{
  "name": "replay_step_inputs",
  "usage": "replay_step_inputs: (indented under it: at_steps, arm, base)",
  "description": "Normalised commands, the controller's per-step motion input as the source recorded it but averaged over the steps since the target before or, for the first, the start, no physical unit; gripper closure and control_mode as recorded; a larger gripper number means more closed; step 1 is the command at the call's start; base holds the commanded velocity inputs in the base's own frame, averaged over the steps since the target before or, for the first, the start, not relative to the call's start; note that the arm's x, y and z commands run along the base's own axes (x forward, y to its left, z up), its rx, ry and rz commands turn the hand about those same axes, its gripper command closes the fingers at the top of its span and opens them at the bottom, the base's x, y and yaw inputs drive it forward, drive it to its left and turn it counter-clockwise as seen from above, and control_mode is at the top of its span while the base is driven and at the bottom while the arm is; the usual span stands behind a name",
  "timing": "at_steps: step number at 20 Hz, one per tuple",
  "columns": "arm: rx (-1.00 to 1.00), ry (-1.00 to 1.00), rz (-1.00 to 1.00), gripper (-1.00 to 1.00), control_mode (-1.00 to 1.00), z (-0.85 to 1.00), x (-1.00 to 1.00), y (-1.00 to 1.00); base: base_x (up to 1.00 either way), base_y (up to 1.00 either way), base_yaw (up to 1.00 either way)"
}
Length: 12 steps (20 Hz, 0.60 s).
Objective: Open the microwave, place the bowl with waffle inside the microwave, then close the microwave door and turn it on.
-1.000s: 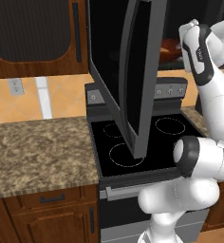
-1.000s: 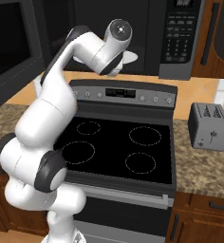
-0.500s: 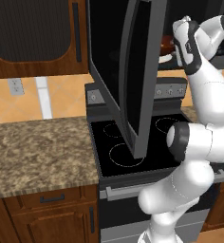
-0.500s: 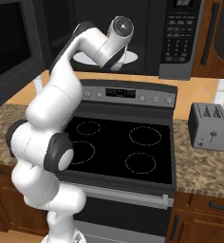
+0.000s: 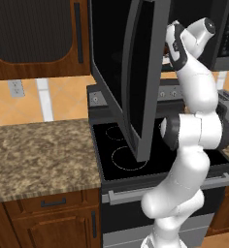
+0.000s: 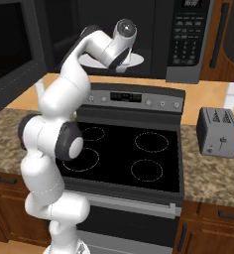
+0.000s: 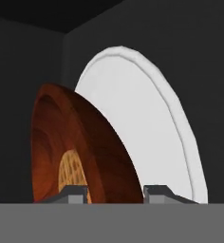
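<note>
Right base view, writing: keypad marks on the microwave (image 6: 139, 34) too small to read.
Arm: bent up from below the microwave, hand reaching into its open cavity.
Gripper (image 7: 115, 192): jaws partly open, closed on the bowl's rim.
Bowl (image 7: 66, 147): inside the microwave, above its white turntable (image 7: 147, 123).
Waffle (image 7: 72, 173): in the bowl.
Microwave door (image 5: 136, 72): swung wide open.

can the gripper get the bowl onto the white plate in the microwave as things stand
Probably yes. The door hangs wide open, and the gripper is already inside the microwave, its jaws on either side of the bowl rim, with the white plate bare right beside it.
</note>
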Motion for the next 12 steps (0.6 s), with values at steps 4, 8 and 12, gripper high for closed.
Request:
replay_step_inputs:
  at_steps: [4, 8, 12]
  arm:
    - [0.0, 0.01, 0.0, 1.0, -1.0, -0.12, 0.65, 0.08]
    - [0.0, 0.05, 0.0, 1.0, -1.0, -0.03, 0.6, 0.08]
    - [0.0, 0.01, 0.0, -1.0, -1.0, 0.0, 0.0, 0.02]
  base:
    - [0.0, 0.0, 0.0]
    - [0.0, 0.0, 0.0]
    - [0.0, 0.0, 0.0]
